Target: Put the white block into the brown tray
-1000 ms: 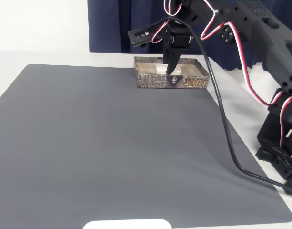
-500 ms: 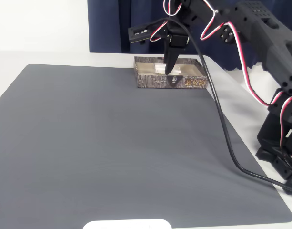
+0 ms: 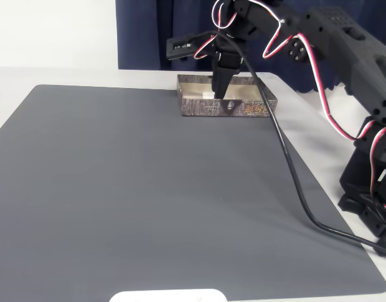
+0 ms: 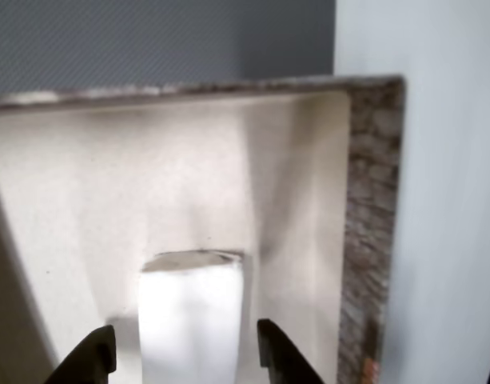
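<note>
In the wrist view the pincer [image 4: 185, 352] shows as two dark fingertips at the bottom edge, one on each side of the white block [image 4: 193, 312]. The tips stand apart, a little wider than the block, and a thin gap shows on each side, so I judge the block is no longer gripped, though whether either tip grazes it I cannot tell. The block's long axis runs straight away from the pincer, along the line between the fingers, with its far end pointing into the tray.

Beyond and beneath the block spreads the pale cream floor of the brown tray [image 4: 372, 240]; its bark-patterned wall runs down the right of the wrist view and another wall crosses the top. The block lies inside those walls, nearer the right-hand one.

In the fixed view the pincer [image 3: 218, 88] reaches steeply down into the tray [image 3: 199, 106], which sits at the far edge of the grey mat [image 3: 148, 201] on the bench. The next move looks like the fingers closing.
</note>
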